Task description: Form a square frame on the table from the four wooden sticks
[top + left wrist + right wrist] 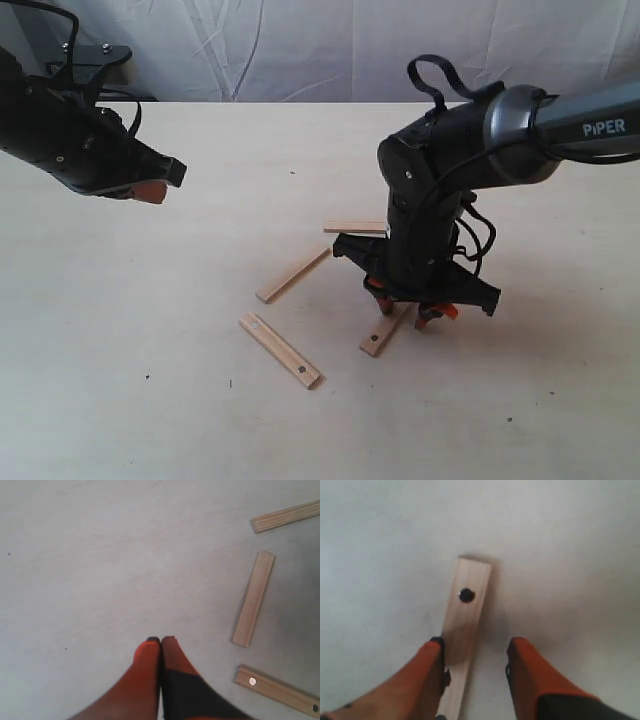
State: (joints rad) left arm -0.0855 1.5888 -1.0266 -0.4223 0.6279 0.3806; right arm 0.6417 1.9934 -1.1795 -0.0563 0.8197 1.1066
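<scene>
Four wooden sticks lie loosely on the table [150, 300] without forming a closed square frame. One stick with holes [280, 350] lies at the front left, a plain one [293, 275] slants above it, and a third [355, 227] lies at the back. The fourth stick [385, 333] [465, 615] lies under my right gripper [410, 308] [475, 647], which is open; one finger [432, 660] touches the stick's side, the other stands apart. My left gripper [150, 190] [161, 641] hangs shut and empty at the left, above bare table.
A white cloth backdrop [300, 45] hangs behind the table's far edge. In the left wrist view, three sticks show: a holed one [277, 690], a plain one [254, 597], and another [285, 516].
</scene>
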